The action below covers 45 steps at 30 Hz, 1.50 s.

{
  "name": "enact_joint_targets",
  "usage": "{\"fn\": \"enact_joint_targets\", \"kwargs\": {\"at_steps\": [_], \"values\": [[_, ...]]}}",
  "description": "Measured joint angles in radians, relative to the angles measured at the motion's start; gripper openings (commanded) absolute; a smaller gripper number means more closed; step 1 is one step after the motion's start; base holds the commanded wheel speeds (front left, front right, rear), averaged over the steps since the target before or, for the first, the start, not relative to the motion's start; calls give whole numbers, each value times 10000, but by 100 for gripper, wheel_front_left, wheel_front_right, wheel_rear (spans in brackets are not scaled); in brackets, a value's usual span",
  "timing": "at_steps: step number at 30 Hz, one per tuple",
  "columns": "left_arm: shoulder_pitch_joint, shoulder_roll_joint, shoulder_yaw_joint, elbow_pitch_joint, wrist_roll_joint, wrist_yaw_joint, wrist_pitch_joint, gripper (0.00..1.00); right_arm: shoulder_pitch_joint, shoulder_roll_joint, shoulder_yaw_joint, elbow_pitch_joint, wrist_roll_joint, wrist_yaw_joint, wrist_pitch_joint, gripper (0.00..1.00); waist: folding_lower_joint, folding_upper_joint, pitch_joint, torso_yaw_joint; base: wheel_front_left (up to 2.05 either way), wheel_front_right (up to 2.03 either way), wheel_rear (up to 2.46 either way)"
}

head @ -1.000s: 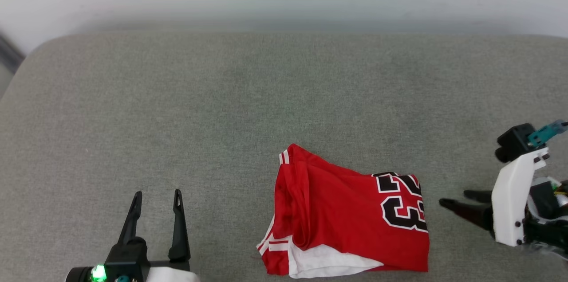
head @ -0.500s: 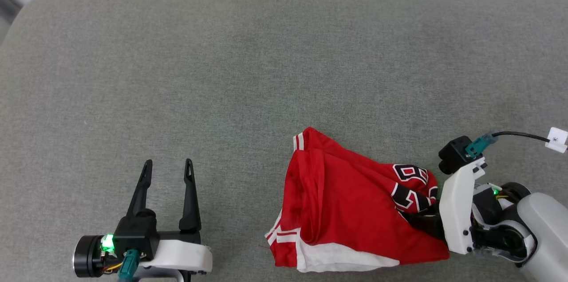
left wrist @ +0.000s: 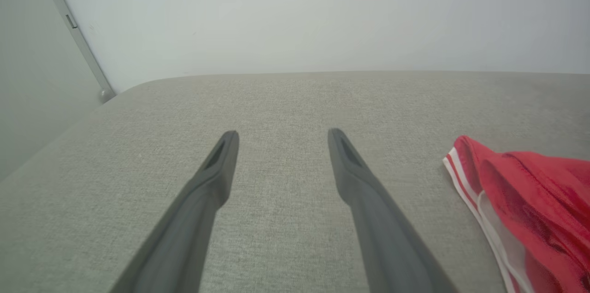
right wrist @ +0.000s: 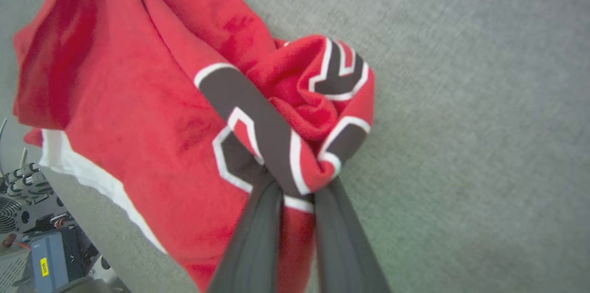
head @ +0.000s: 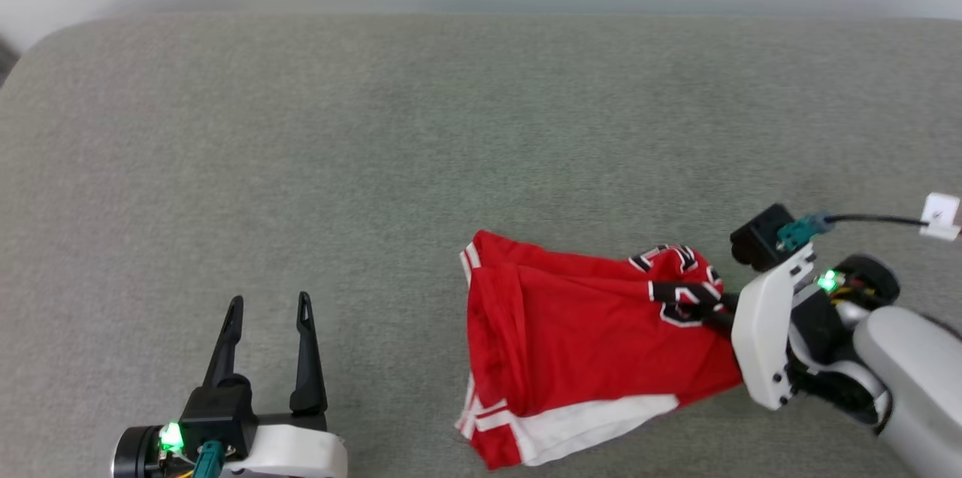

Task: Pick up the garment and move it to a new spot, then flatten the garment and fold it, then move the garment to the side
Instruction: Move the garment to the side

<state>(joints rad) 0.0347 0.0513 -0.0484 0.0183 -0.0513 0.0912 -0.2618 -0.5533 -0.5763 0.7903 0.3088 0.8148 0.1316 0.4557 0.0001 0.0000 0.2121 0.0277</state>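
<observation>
Right end effector [head: 712,307], its two long dark fingers drawn close together, pinches a gathered fold of the garment [head: 586,343], a red soft jersey T-shirt with a white band and red-and-white striped trim. In the right wrist view the fingers [right wrist: 258,233] clamp the cloth just at the black-and-white printed number, which is crumpled into a knot above them. The garment lies on the grey fabric cushion [head: 376,162] near its front edge, right of the middle, its right end bunched at the grip and its left end folded over in loose layers. Left end effector [head: 270,301] hovers near the front left, fingers parted and holding nothing, well apart from the garment.
</observation>
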Motion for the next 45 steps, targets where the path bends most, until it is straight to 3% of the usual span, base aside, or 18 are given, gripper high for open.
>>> {"fn": "enact_joint_targets", "kwargs": {"at_steps": [10, 19, 30, 40, 44, 45], "values": [[308, -6, 301, -259, 44, -42, -12, 100, -1214, -1528, 222, -1762, -1024, 0, -290, 0, 0, 0, -300, -1425, 0, 0, 0], [165, 67, 499, -642, 249, -42, -12, 100, -1451, -2188, -1009, -1781, -1195, 0, -405, 0, 0, 0, 248, -2836, 0, 0, 0], [-741, 600, 491, -940, 487, -295, -12, 100, -2523, -2508, -1891, 1285, -2067, 0, -842, 0, 0, 0, 1856, -3406, 0, 0, 0], [-1332, 825, 370, -1300, 587, -297, -12, 100, -4027, -1841, -3542, 4765, -3304, 0, -1720, 0, 1, 0, 3181, -3118, 0, 0, 0], [-1476, 840, 337, -1404, 583, -272, -15, 100, -4152, -1127, -3881, 5662, -3664, -2, -2015, 0, 0, 0, 3443, -2958, 0, 0, 0], [-1491, 840, 336, -1406, 579, -251, -17, 100, -4186, -1014, -3973, 5837, -3758, -2, -2132, 43, 0, 0, 3449, -2935, 0, 0, 0]]}}
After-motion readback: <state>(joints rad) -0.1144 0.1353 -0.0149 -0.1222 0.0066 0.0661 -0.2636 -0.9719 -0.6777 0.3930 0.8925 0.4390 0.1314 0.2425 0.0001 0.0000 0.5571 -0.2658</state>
